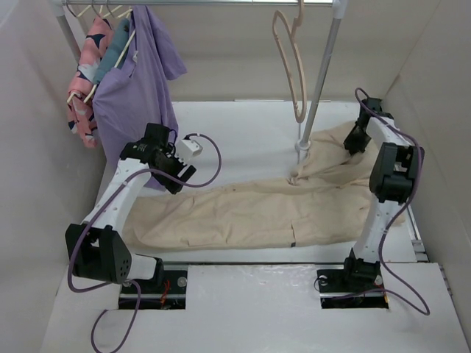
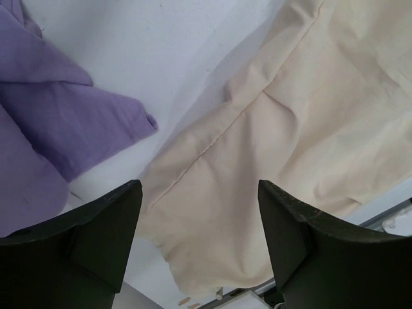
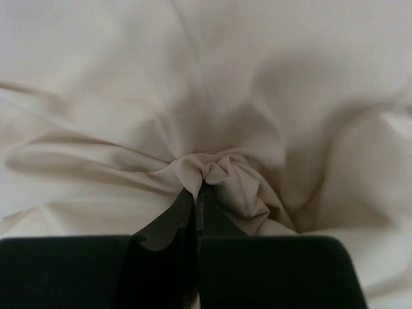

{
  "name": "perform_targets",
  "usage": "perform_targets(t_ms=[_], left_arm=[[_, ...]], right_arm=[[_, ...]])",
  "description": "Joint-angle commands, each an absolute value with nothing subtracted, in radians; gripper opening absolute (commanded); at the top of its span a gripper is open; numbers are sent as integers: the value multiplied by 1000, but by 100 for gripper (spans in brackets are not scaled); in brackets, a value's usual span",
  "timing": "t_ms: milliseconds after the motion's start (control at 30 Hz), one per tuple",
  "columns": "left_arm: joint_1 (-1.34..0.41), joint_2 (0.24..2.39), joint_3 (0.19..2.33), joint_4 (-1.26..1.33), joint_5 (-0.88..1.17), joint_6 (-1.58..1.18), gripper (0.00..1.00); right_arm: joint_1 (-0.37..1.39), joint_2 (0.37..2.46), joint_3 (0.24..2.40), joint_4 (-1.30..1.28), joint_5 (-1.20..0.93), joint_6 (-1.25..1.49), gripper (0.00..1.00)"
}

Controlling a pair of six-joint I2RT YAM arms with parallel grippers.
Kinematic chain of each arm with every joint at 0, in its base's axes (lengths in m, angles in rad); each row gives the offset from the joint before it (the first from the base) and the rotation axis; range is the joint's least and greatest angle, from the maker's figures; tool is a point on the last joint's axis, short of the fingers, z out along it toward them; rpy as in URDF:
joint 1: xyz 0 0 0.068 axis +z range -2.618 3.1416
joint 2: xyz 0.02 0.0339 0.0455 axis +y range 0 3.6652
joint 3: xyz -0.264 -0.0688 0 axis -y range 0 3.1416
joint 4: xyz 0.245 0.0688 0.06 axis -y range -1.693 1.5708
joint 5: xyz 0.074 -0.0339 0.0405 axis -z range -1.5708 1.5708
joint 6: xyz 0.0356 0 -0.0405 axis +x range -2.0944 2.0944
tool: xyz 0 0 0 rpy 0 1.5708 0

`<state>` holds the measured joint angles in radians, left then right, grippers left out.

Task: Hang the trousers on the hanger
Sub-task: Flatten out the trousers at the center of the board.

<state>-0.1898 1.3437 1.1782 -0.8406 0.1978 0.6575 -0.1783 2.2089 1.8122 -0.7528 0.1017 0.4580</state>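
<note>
Lab test booth: white walls (image 1: 44, 147), clothes rail (image 1: 221, 2)

Bright even light, soft shadows — sharp

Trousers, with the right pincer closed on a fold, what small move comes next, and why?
Probably lift the right pincer a little: it is shut on a bunched fold of the trousers, which lie flat on the table, while the hanger hangs on the rail above. The left pincer is open, holding nothing.
</note>
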Motion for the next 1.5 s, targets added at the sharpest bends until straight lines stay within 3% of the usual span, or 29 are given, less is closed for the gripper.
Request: perform_targets(t_ms=[0, 200, 333, 400, 433, 600, 767, 867, 900, 933, 1033, 1133, 1333, 1467], left_arm=[[-199, 1336, 1197, -835, 201, 681, 68], [-245, 1304, 1154, -799, 270, 704, 67], [-267, 1286, 1166, -775, 313, 703, 67], [-287, 1276, 1166, -752, 342, 675, 67], [-287, 1276, 1166, -752, 357, 675, 67], [-287, 1240, 1125, -660, 457, 554, 71], [-287, 1250, 1101, -545, 563, 407, 75], [-296, 1316, 1147, -532, 586, 373, 75], [-296, 1337, 1158, -532, 595, 373, 75], [-296, 1357, 1167, -532, 595, 373, 75], [-305, 1429, 1177, -506, 595, 373, 75], [-373, 1494, 1189, -482, 585, 387, 76], [-488, 1656, 1270, -356, 503, 359, 76], [-557, 1767, 1354, -284, 477, 295, 77]], right_arm=[[-174, 1964, 1596, -629, 101, 427, 0], [18, 1547, 1243, -537, 204, 385, 0], [231, 1332, 1059, -462, 187, 290, 0], [453, 1240, 991, -434, 113, 205, 0], [454, 1220, 980, -434, 112, 184, 0], [811, 1218, 982, -410, 15, 173, 0], [1021, 1406, 1118, -432, -124, 140, 0], [1045, 1451, 1161, -433, -137, 130, 0], [1045, 1451, 1161, -433, -137, 130, 12], [1045, 1441, 1161, -420, -137, 130, 63], [1045, 1375, 1152, -430, -24, 190, 96], [944, 1238, 1112, -430, -15, 288, 100], [478, 1005, 939, -446, 56, 570, 100], [255, 1043, 891, -570, 147, 685, 100]])
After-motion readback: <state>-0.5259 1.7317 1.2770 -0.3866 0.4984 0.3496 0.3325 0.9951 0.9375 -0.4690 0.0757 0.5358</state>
